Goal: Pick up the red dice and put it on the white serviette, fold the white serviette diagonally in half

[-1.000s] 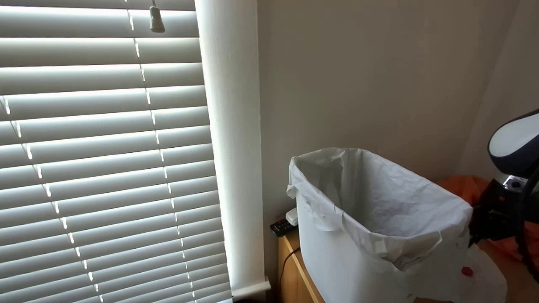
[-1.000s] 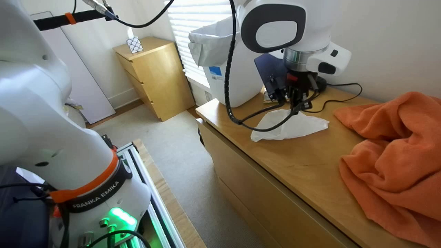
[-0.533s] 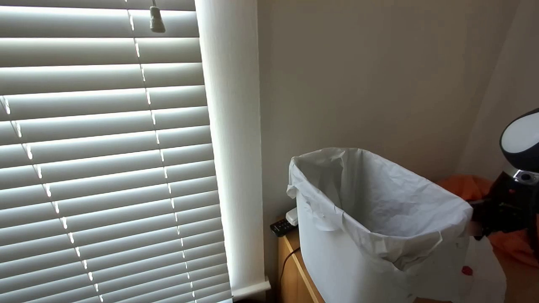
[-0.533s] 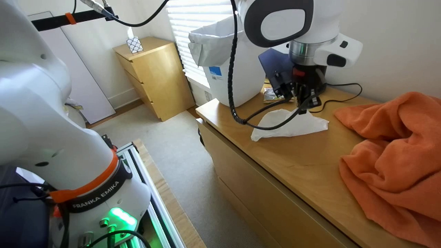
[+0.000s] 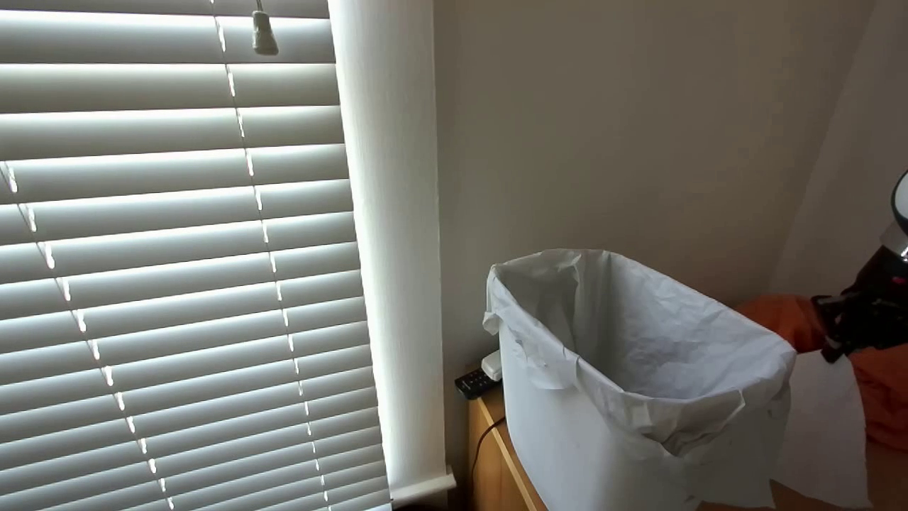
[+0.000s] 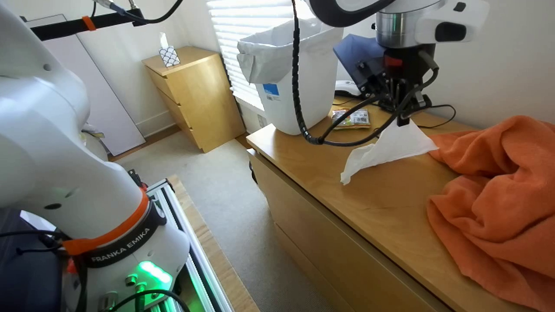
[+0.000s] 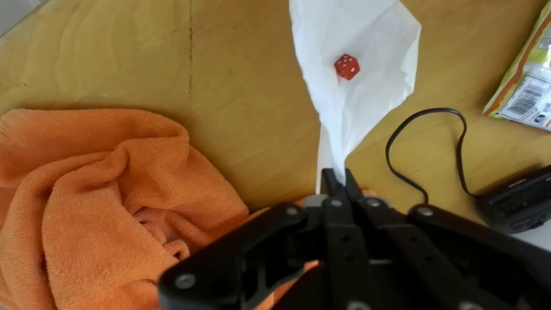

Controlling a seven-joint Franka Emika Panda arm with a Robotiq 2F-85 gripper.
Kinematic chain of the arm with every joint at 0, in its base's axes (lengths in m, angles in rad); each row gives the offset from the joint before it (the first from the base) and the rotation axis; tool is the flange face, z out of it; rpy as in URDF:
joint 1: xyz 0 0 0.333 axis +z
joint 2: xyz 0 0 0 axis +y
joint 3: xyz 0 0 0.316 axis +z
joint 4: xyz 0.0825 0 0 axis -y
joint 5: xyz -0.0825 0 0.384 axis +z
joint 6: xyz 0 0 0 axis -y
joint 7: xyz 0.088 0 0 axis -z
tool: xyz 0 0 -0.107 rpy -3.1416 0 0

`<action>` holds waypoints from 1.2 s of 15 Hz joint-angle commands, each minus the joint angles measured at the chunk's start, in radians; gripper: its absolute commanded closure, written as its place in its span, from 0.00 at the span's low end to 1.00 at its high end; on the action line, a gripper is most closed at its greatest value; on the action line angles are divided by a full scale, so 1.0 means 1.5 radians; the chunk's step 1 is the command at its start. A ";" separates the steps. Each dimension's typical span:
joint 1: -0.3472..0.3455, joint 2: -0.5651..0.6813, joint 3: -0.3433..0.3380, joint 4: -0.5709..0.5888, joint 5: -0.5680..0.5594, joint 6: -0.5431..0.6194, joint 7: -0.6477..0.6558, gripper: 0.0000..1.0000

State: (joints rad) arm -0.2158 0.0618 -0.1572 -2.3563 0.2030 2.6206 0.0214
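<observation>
pinching the raised tip of the white serviette [image 7: 383, 56], the gripper [image 7: 339, 178] is grasping it between 2 fingers that are standing almost together. the red dice [image 7: 347, 67] is lying on the serviette beside a crease, its white pips showing. the black band [image 6: 121, 246] around the base [image 6: 112, 277] is reading "franka emika" in white letters, above a glowing green light [image 6: 155, 272]. a blue label [image 6: 271, 89] is showing on the white bin [image 6: 318, 82], the print beneath it being too small to read; in the wrist view a packet [image 7: 525, 73] is turning up a barcode [image 7: 528, 99], its fine print blurring. the arm [image 6: 56, 143] is holding its wrist [image 6: 394, 30] upright over the wooden dresser [image 6: 377, 199], fingers pointing down, near the orange cloth [image 7: 107, 202], and the serviette is hanging beneath them, sloping toward the dresser top.
</observation>
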 commanded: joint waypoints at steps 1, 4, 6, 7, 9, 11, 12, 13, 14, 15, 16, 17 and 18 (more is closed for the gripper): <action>0.017 -0.001 0.007 -0.004 0.016 -0.022 -0.011 1.00; 0.028 0.023 0.023 0.002 0.054 -0.032 -0.043 1.00; 0.031 0.045 0.035 0.006 0.088 -0.033 -0.067 1.00; 0.031 0.056 0.042 0.008 0.107 -0.036 -0.084 1.00; 0.030 0.079 0.050 0.009 0.121 -0.041 -0.097 1.00; 0.026 0.104 0.057 0.009 0.123 -0.045 -0.103 1.00; 0.026 0.115 0.058 0.009 0.118 -0.047 -0.102 1.00; 0.024 0.127 0.060 0.010 0.118 -0.048 -0.103 1.00; 0.023 0.135 0.061 0.010 0.114 -0.050 -0.100 1.00; 0.021 0.145 0.063 0.012 0.114 -0.050 -0.101 1.00; 0.021 0.152 0.064 0.012 0.111 -0.052 -0.097 1.00; 0.023 0.160 0.065 0.011 0.105 -0.052 -0.094 1.00; 0.024 0.168 0.065 0.011 0.099 -0.054 -0.092 1.00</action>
State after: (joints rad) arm -0.1694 0.2804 -0.0698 -2.3545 0.3627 2.5785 -0.1062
